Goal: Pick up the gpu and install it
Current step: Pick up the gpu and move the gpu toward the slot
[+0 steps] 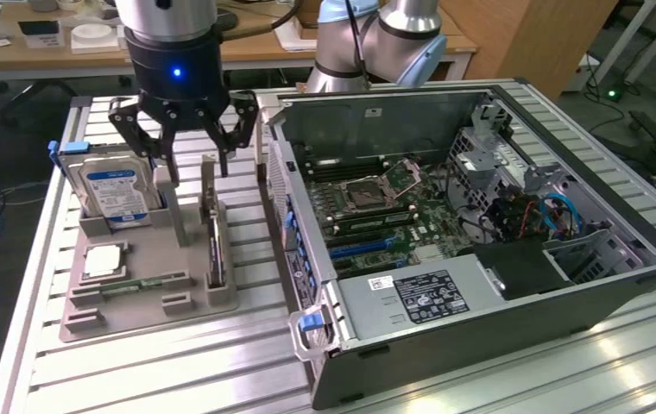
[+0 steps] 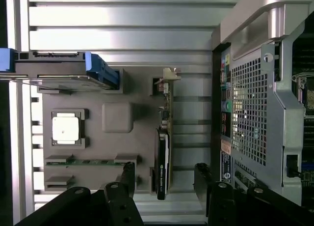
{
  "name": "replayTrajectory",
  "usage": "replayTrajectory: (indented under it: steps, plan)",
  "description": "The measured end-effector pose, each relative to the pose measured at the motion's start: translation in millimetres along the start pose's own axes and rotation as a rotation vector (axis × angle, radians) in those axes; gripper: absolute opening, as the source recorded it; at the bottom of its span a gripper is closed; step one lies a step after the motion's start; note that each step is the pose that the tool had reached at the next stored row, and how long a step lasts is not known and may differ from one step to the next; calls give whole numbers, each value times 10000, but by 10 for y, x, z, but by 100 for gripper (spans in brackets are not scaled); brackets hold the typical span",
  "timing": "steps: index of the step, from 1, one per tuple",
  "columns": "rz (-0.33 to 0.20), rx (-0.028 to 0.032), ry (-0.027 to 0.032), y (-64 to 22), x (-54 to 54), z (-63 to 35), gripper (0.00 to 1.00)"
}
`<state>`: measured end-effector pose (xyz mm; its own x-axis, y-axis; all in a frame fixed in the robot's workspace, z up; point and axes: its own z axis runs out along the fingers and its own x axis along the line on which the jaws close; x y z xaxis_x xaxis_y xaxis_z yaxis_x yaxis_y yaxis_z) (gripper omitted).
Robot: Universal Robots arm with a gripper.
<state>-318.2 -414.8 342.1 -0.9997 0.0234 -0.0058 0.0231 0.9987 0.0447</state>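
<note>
The gpu [image 1: 214,246] is a thin dark card standing on edge in a slot of the grey holder tray [image 1: 167,297], its silvery bracket at the far end. My gripper [image 1: 190,155] hangs open above the tray, just over the card's bracket end and apart from it. In the wrist view the gpu [image 2: 164,152] runs edge-on away from my gripper [image 2: 165,176], whose fingers [image 2: 128,173] stand on either side of the card's line with nothing between them. The open computer case [image 1: 604,285] lies at the exterior view's right, motherboard exposed.
In the same tray a silver hard drive [image 1: 115,194] with a blue-white label stands upright, a square processor [image 1: 104,259] lies flat, and a green memory stick [image 1: 144,282] sits in a slot. The case wall [image 2: 255,98] is close beside the tray. Ribbed aluminium table [image 1: 190,371] all around.
</note>
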Motion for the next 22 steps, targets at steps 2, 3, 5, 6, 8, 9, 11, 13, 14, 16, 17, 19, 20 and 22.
replayTrajectory:
  steps: [2, 3, 5, 6, 8, 9, 11, 13, 14, 16, 17, 19, 20, 22]
  plan:
    - [0, 0, 0, -23, -1, 25, 60]
    - [0, -1, -2, -33, -1, 40, 60]
    - [-15, 0, 0, -36, 0, 73, 60]
    - [-29, 0, 0, -37, -1, 91, 60]
    - [-52, -1, 1, -39, -2, 127, 60]
    - [-55, -1, 2, -39, -2, 145, 60]
    - [-57, 0, 3, -41, -2, 182, 60]
    - [-58, -1, 2, -43, -2, 208, 60]
    - [-57, -1, 2, -44, -2, 220, 60]
    - [-57, -1, 2, -47, -2, 243, 60]
    - [-58, -1, 2, -50, -3, 253, 60]
    - [-53, 1, 2, -57, -3, 273, 60]
    - [-45, 4, 2, -59, -2, 286, 60]
    - [-22, 10, 0, -60, -2, 316, 60]
